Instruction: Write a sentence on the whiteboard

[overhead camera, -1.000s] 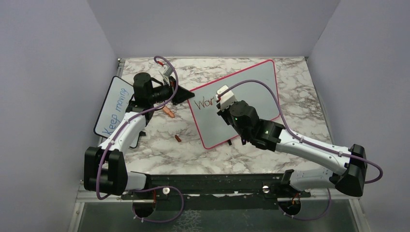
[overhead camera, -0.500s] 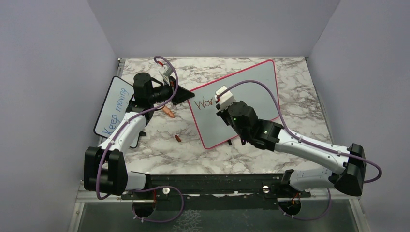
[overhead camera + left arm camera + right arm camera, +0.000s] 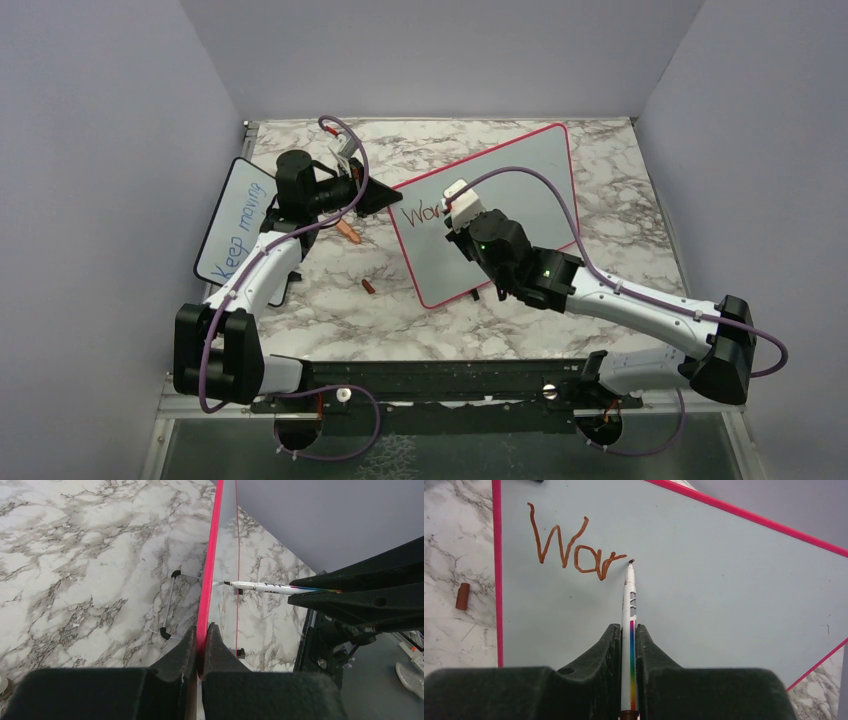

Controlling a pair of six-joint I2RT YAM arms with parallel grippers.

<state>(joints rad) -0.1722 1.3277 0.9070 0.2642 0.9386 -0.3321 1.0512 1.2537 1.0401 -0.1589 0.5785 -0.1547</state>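
Note:
The pink-framed whiteboard (image 3: 520,190) stands tilted in the middle of the table. Red-brown letters "War" (image 3: 574,550) are written at its upper left; they also show in the top view (image 3: 422,213). My right gripper (image 3: 629,630) is shut on a white marker (image 3: 629,605) with a rainbow stripe. The marker's tip touches the board just right of the "r". My left gripper (image 3: 201,632) is shut on the board's pink frame (image 3: 210,560) at its left edge. The marker (image 3: 270,586) shows in the left wrist view, touching the board.
A smaller black-framed board (image 3: 235,222) with blue "Keep moving" stands at the left. A brown marker cap (image 3: 369,286) lies on the marble table near the whiteboard's left edge; it also shows in the right wrist view (image 3: 462,596). An orange pen (image 3: 349,230) lies by my left gripper.
The right gripper and marker have shifted slightly down along the board. The left arm has not moved.

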